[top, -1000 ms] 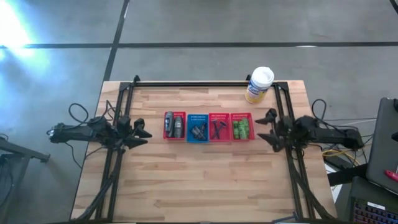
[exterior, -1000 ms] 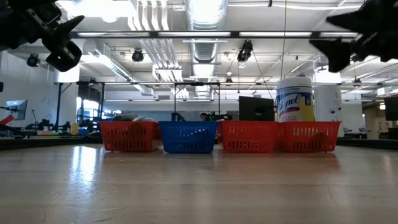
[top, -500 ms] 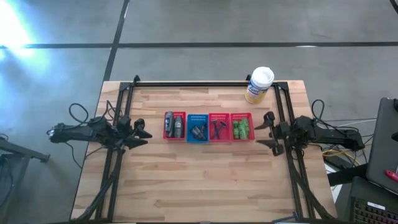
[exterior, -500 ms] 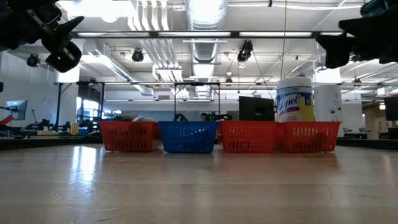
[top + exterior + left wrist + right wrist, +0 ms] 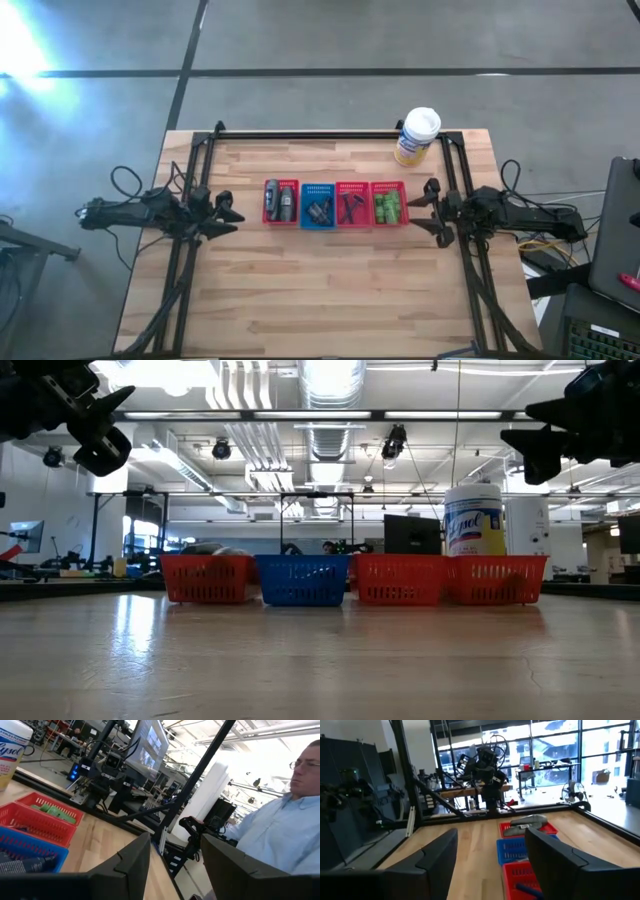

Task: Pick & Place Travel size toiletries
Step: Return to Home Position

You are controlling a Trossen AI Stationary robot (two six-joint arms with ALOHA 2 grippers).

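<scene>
The toiletries lie in a row of mesh baskets at the table's middle: grey tubes (image 5: 279, 200) in the left red basket, dark wedge pieces (image 5: 319, 210) in the blue basket, dark razors (image 5: 350, 205) in a red basket, green packets (image 5: 388, 207) in the right red basket. My left gripper (image 5: 232, 210) is open and empty, up in the air left of the row. My right gripper (image 5: 432, 212) is open and empty, up in the air right of the row. The baskets also show in the low view (image 5: 300, 578).
A big white-capped yellowish canister (image 5: 417, 136) stands at the table's far edge, behind the right baskets. Black frame rails (image 5: 190, 250) run along the table's left and right sides. Bare wood lies in front of the baskets. A person (image 5: 280, 835) shows in the left wrist view beyond the table.
My right gripper has gone down a little and closed part way. The left arm and the baskets have kept still.
</scene>
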